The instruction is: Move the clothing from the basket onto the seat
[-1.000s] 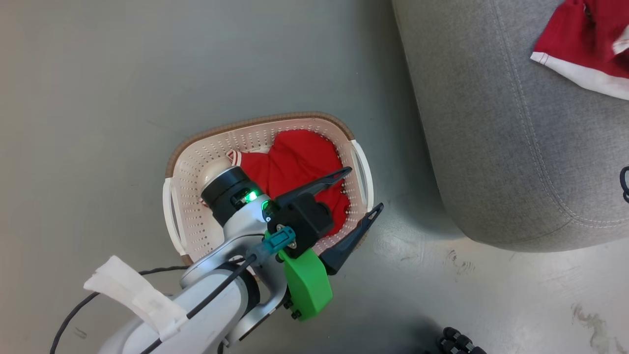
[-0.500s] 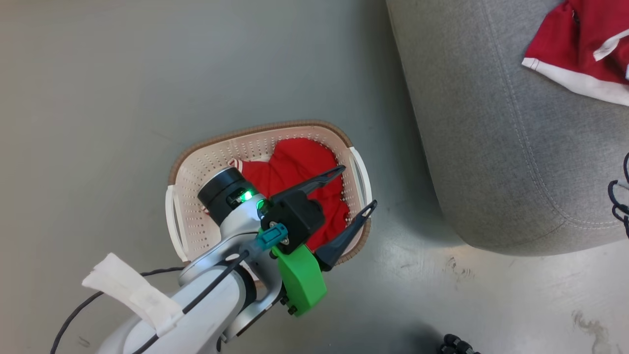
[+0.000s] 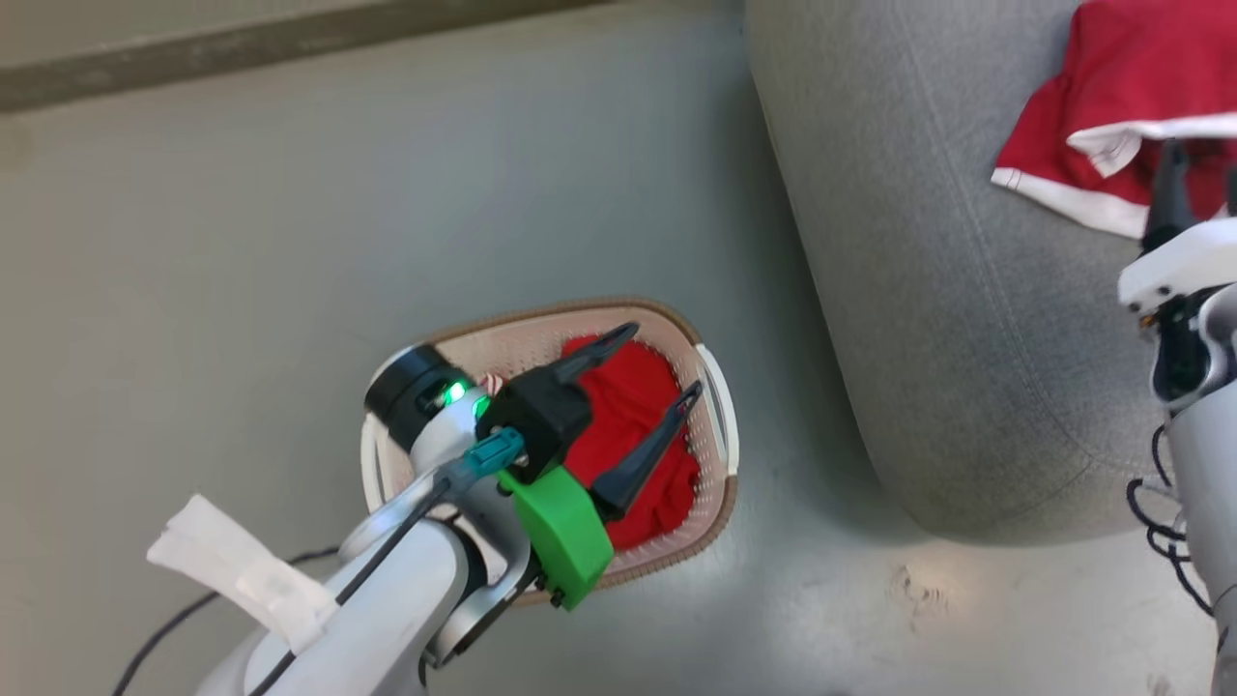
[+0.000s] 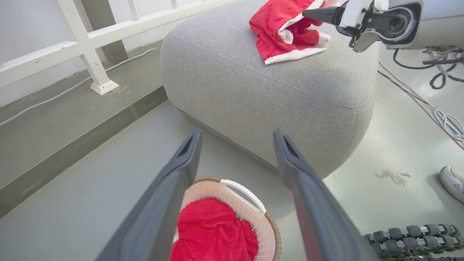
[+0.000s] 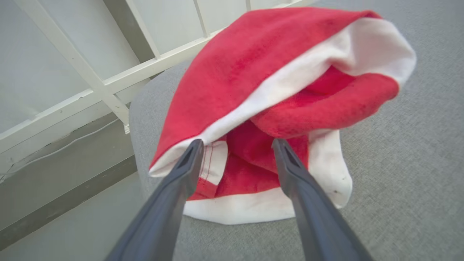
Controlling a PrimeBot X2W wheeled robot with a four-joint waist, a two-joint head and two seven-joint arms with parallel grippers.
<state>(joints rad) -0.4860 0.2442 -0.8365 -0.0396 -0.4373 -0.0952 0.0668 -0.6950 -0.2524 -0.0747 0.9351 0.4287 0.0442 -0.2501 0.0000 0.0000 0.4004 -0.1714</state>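
Observation:
One red garment [image 3: 633, 425] lies bunched in the cream basket [image 3: 720, 435] on the floor. My left gripper [image 3: 657, 365] hangs open above it, both fingers over the red cloth and apart from it. In the left wrist view the gripper [image 4: 236, 133] frames the basket [image 4: 250, 194] and its garment [image 4: 214, 232] below. The other red garment [image 3: 1082, 97], white-hemmed, lies crumpled on the grey seat [image 3: 918, 242]. My right gripper [image 5: 237, 142] stands open, its fingertips at that garment's [image 5: 261, 72] folded white hem; whether they touch it I cannot tell. The left wrist view shows it [image 4: 311, 13] beside the cloth [image 4: 282, 29].
The seat's [image 4: 272, 94] rounded corner stands just right of the basket. A white railing [image 4: 87, 40] and a raised floor step run behind. Cables [image 4: 446, 119] trail on the floor at the right, near a shoe [image 4: 453, 181] and a black ribbed part [image 4: 409, 233].
The head camera has shifted. My left gripper has moved only slightly over the basket, both fingers now above the red cloth. The right gripper has entered at the garment on the seat.

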